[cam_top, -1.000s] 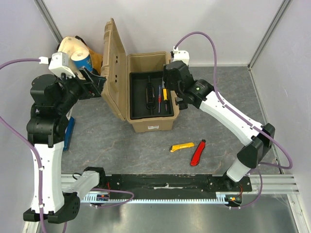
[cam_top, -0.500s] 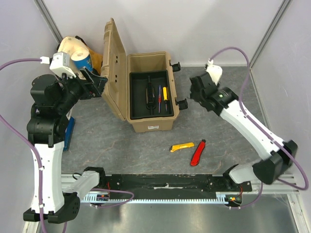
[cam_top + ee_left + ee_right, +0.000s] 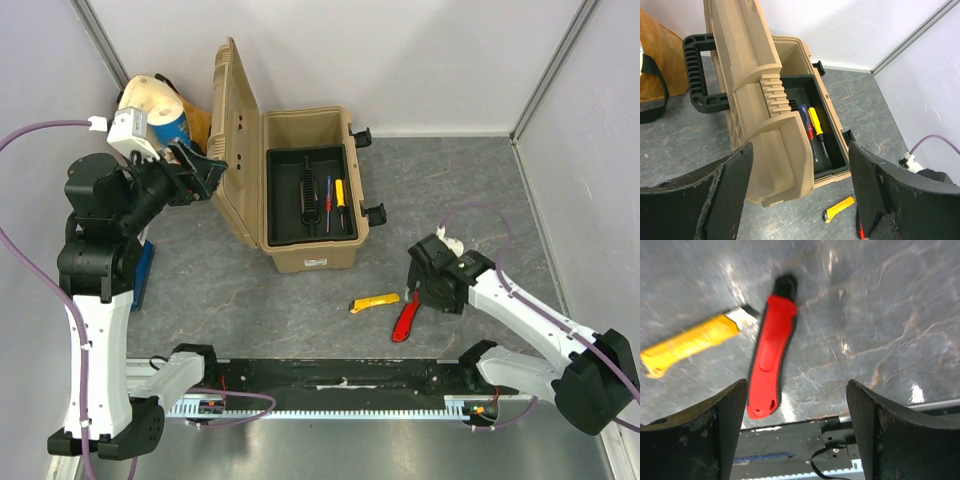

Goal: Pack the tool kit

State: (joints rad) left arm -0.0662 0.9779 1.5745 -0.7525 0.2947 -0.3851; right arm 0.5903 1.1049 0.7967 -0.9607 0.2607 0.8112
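The tan toolbox (image 3: 310, 125) stands open at the table's back, lid (image 3: 232, 140) up on its left. Its black tray (image 3: 345, 225) holds a black ribbed tool (image 3: 308, 195), a red-blue screwdriver (image 3: 327, 192) and a yellow-handled tool (image 3: 339, 193). The red knife (image 3: 405, 320) and a yellow knife (image 3: 375, 303) lie on the table in front. My right gripper (image 3: 420, 290) is open and empty, just right of the red knife (image 3: 769, 350). My left gripper (image 3: 200, 170) is open and empty, by the lid (image 3: 757, 100).
A yellow-cream cloth bag (image 3: 160, 110) with a blue can sits behind the left arm. A blue object (image 3: 143, 272) lies under the left arm. The black rail (image 3: 340, 385) runs along the near edge. Grey walls enclose the table.
My right arm has swung from the toolbox's right side down toward the front, ending low beside the red knife. The left arm has barely moved.
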